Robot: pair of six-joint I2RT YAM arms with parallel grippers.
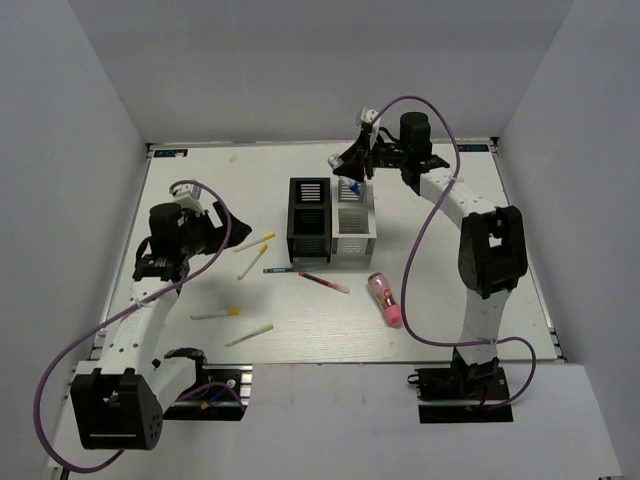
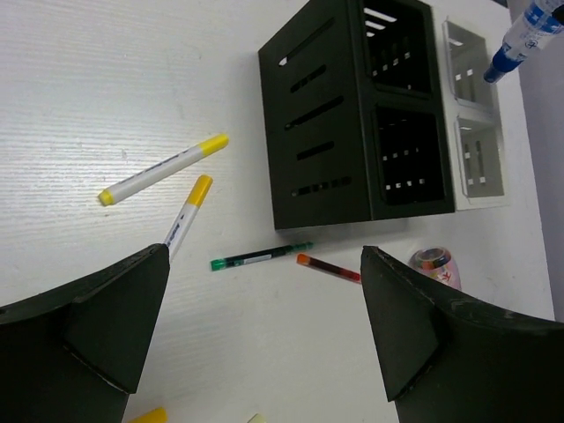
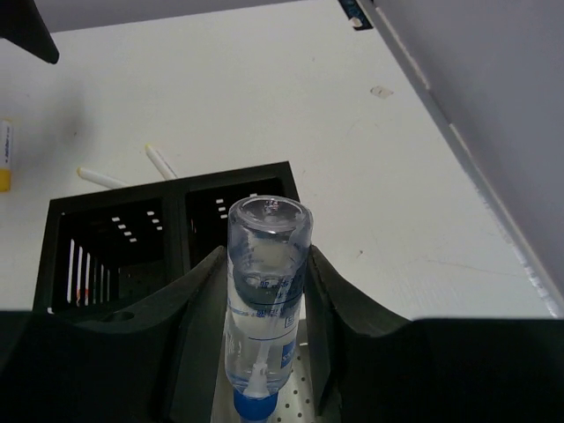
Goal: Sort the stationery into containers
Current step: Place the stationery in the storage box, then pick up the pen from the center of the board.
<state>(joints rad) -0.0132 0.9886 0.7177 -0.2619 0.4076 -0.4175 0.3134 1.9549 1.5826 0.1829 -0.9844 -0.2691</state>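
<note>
The clear tube [image 3: 264,264] (blue cap down, partly hidden) is clamped in the right gripper [image 1: 352,165] above the white bins [image 1: 353,225]. Contents of the black bins [image 1: 309,215] are not discernible. The left gripper [image 2: 264,257] is held wide open, empty.

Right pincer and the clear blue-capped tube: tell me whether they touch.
Touching. In the right wrist view the right pincer has its fingers pressed against both sides of the clear blue-capped tube.
</note>
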